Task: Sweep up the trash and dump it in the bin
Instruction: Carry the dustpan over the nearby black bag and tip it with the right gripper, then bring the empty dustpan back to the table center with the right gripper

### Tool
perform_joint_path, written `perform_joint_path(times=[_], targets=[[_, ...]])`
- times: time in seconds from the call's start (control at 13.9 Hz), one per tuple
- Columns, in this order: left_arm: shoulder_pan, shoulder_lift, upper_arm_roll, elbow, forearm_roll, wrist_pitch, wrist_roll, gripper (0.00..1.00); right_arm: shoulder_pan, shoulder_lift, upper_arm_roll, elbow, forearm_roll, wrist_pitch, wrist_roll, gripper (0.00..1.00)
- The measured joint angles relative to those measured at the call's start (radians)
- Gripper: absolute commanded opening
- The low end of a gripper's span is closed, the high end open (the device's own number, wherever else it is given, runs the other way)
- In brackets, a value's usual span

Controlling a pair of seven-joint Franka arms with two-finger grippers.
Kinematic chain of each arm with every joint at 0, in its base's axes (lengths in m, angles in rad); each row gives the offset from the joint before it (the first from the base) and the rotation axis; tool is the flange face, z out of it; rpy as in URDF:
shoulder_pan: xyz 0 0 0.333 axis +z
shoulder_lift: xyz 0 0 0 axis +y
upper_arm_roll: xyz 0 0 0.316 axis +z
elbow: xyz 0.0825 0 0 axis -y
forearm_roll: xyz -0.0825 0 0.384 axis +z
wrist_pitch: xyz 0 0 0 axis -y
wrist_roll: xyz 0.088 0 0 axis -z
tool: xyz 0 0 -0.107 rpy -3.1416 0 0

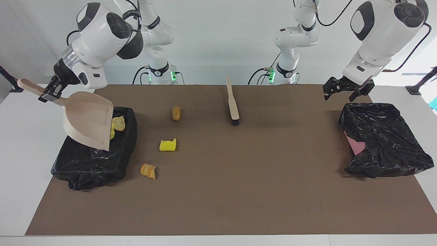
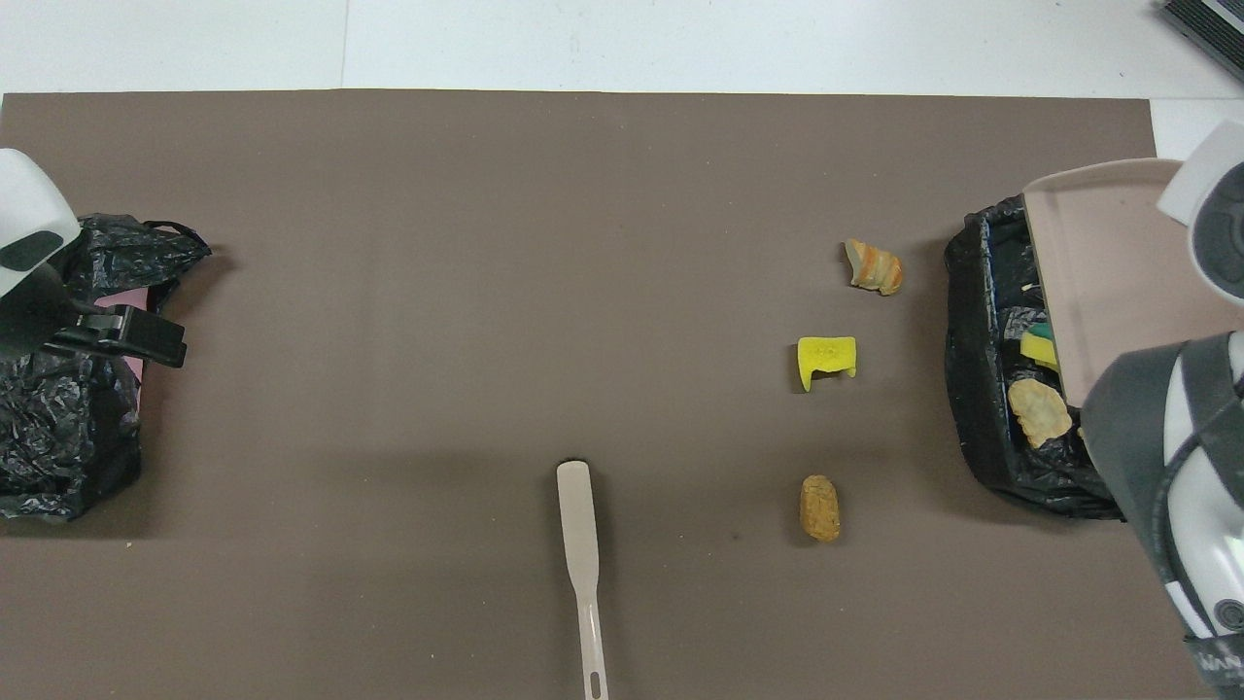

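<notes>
Right jaws (image 1: 47, 95) clamp dustpan (image 1: 89, 123) handle over bin (image 1: 94, 160); probably empty, scrap could cling. Left jaws (image 1: 344, 91) wide, holding nothing.

facing view: high, across the desk (image 1: 20, 164), looks at both robots, takes in the whole brown mat (image 1: 239, 191) | overhead view: above robots' end, looks steeply down | shared: mat, both black bin bags
</notes>
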Motion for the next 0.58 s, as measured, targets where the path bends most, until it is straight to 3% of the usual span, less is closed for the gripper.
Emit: perform_joint_path(times=[0.29, 0.58], targets=[[0.000, 0.000, 0.000, 0.000, 0.000, 0.000, 0.000, 1.00, 0.069, 0.033, 0.004, 0.060, 0.115, -0.109, 0.230, 0.00], [0.000, 0.000, 0.000, 0.000, 0.000, 0.000, 0.000, 1.00, 0.077, 0.058, 0.006, 0.102, 0.365, -0.112, 0.542, 0.00]])
